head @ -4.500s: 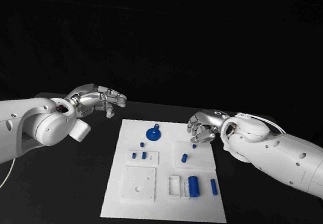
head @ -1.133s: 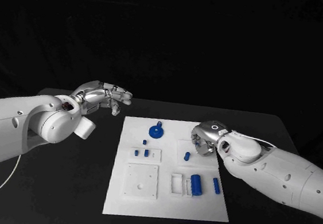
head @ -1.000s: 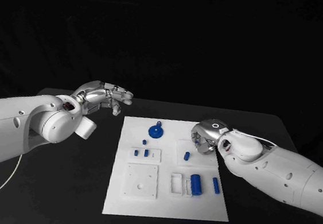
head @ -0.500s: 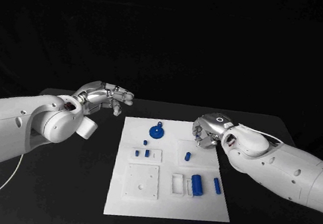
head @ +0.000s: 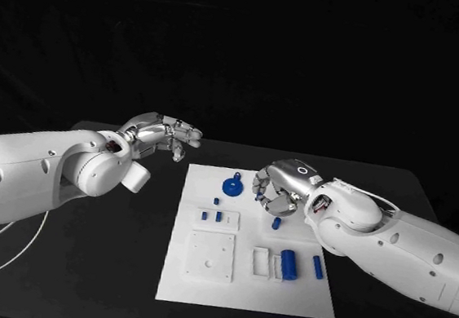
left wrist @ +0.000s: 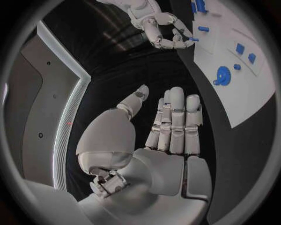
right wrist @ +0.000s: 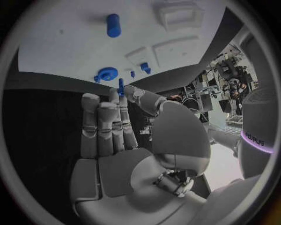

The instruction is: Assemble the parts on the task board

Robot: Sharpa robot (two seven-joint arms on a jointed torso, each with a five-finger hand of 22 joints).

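Right hand (head: 275, 190) above the far right part of the task board (head: 244, 281), thumb and a fingertip pinching a small blue peg (right wrist: 121, 86) (slim, upright between the fingertips in the right wrist view; other fingers straight and side by side). Left hand (head: 165, 136) off the task board's far left corner, over the black table (head: 103, 270), grasping nothing, fingers extended and close together, thumb apart. On the task board: a round blue disc (head: 232, 185) near the far edge, just left of the right hand; a short blue peg (head: 277, 224) just nearer than the right hand; two small blue blocks (head: 212, 216) left of centre; a large blue cylinder (head: 287, 264) and a slimmer blue pin (head: 318, 266) on the right side, beside a white rectangular holder (head: 261, 262); a white square plate (head: 211, 256) on the near left.
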